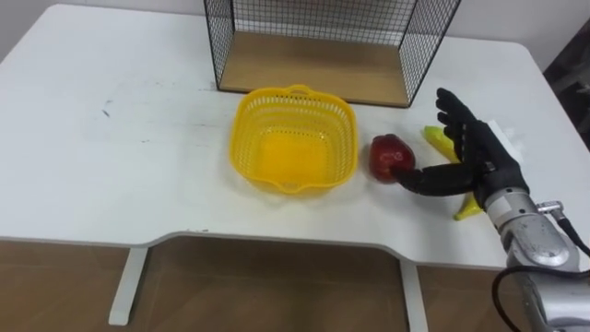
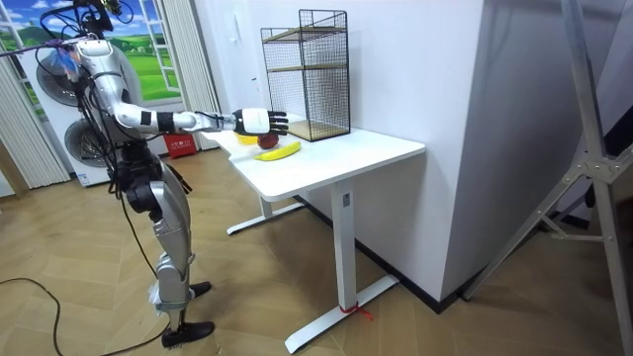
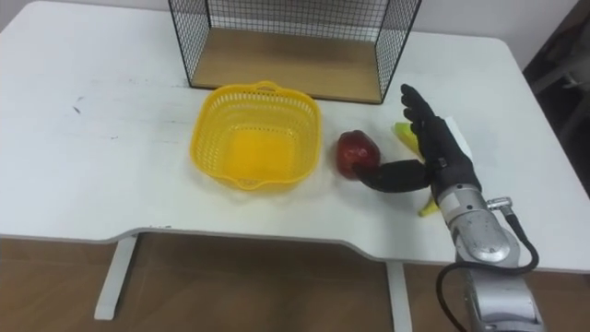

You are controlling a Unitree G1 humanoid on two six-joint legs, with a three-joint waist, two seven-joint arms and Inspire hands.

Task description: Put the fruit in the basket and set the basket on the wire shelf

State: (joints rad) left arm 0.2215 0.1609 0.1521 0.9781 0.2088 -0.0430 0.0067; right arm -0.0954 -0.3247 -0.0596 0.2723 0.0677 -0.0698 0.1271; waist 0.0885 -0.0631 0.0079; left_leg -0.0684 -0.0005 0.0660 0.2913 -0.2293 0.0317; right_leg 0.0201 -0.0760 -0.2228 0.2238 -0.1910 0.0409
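An empty yellow basket (image 1: 241, 138) sits mid-table in front of the wire shelf (image 1: 323, 65). Just right of the basket lies a red apple (image 1: 391, 155). My right hand (image 1: 475, 152) is open beside the apple on its right, fingers straight and pointing toward the shelf, thumb stretched out to the apple's near side. A yellow banana (image 1: 435, 138) lies under that hand, with its ends showing on either side. In the room view I stand at the table's long front side with my right hand (image 2: 255, 122) reached out over the banana (image 2: 280, 151).
The white table (image 1: 111, 138) stretches wide to the left of the basket. The black wire shelf has a wooden floor and stands at the table's back edge. The table's front edge runs close below my hand.
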